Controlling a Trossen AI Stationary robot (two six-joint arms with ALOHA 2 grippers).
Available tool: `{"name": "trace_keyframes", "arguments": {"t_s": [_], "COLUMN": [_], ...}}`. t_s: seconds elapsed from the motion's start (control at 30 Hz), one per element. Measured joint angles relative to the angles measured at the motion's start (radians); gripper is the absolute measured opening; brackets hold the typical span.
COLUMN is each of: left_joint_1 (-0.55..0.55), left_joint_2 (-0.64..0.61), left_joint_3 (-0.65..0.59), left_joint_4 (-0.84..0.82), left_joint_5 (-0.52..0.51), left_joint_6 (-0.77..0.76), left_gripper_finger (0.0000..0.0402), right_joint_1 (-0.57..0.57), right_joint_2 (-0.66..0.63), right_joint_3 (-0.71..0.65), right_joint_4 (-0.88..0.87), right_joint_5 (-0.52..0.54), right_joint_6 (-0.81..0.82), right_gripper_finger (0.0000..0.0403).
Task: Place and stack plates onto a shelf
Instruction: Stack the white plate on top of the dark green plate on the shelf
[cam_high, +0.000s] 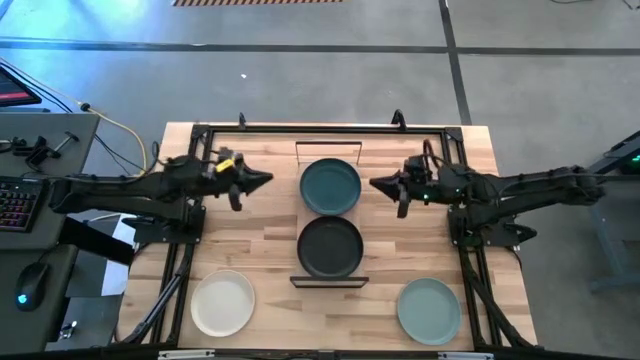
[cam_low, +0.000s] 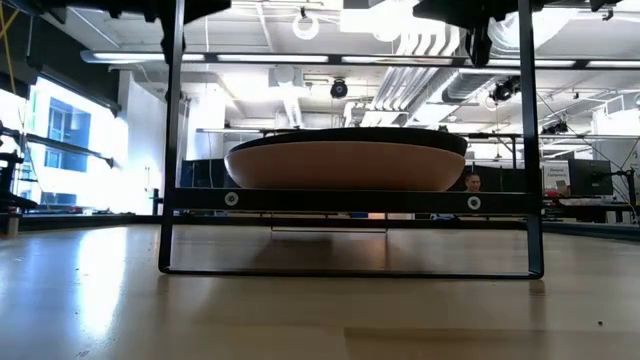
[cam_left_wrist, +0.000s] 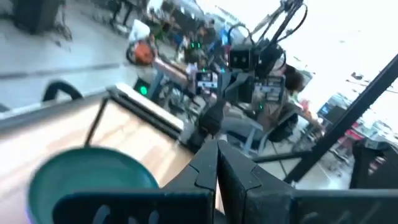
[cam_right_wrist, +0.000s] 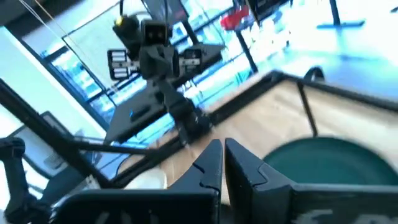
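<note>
shelf (cam_high: 329, 281): centre of table, dark teal plate (cam_high: 331, 186) on far half, black plate (cam_high: 330, 246) on near half
loose plates: cream-white plate (cam_high: 223, 303) near-left on table, pale green plate (cam_high: 429, 309) near-right
my left gripper (cam_high: 268, 180): beside teal plate, fingers together, empty
my right gripper (cam_high: 375, 184): opposite side, fingers together, empty

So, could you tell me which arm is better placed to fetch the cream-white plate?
Probably left: the cream-white plate lies on the left gripper's side; the right gripper is across the shelf.
</note>
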Motion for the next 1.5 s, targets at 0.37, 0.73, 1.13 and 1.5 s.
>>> {"name": "trace_keyframes", "arguments": {"t_s": [0.37, 0.73, 1.13, 1.5], "left_joint_1": [-0.002, 0.001, -0.185, -0.697], "left_joint_2": [-0.026, -0.025, -0.031, 0.07], "left_joint_3": [-0.001, -0.001, -0.001, -0.001], "left_joint_4": [-0.008, -0.067, -0.524, -0.74], "left_joint_5": [-0.01, -0.065, 0.155, -0.054], "left_joint_6": [0.031, 0.055, -0.345, -0.728], "left_gripper_finger": [0.0, 0.0002, 0.009, 0.0131], "right_joint_1": [-0.056, -0.056, -0.056, -0.056], "right_joint_2": [0.001, 0.001, 0.001, 0.001], "right_joint_3": [0.0, 0.0, 0.0, -0.001], "right_joint_4": [0.005, 0.005, -0.013, -0.076], "right_joint_5": [-0.098, -0.093, -0.092, -0.084], "right_joint_6": [-0.023, -0.047, -0.027, -0.001], "right_gripper_finger": [0.0, 0.0, 0.0, 0.0]}}
